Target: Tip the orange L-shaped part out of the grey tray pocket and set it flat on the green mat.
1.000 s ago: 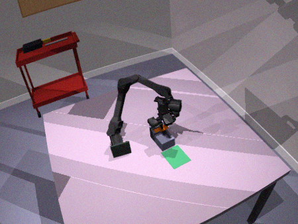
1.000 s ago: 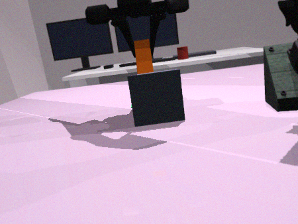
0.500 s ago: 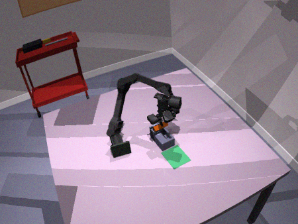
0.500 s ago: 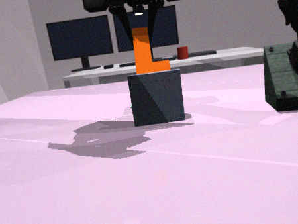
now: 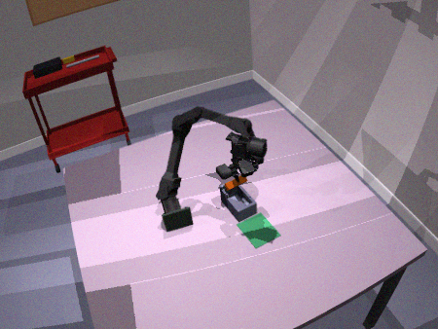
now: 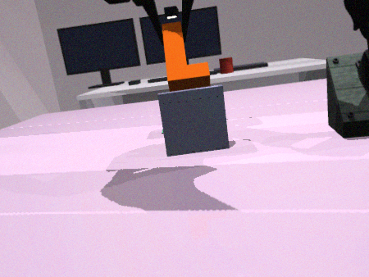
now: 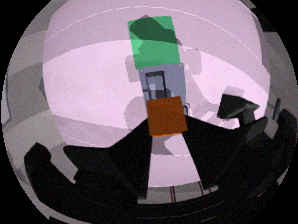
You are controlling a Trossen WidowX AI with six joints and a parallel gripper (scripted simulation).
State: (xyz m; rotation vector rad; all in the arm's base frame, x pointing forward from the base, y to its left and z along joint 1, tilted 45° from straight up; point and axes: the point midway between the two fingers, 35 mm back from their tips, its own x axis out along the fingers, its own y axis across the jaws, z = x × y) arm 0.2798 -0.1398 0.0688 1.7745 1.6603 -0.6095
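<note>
My gripper (image 6: 172,18) pinches the orange part (image 6: 180,61) by its straight end, hanging upright at top centre above the grey tray (image 6: 194,120) (clear of pocket), so it can swing to the green mat (image 5: 259,230)

Grey walls, grey floor with light patches. Red cart (image 5: 77,104) by the wall. Two dark monitors (image 6: 98,46) on a desk (image 6: 262,70) behind.

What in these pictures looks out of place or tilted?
Only the orange part: it hangs upright from the gripper, which is shut on its top end, its foot just above the grey tray. That suits a lift. The green mat lies flat.
</note>
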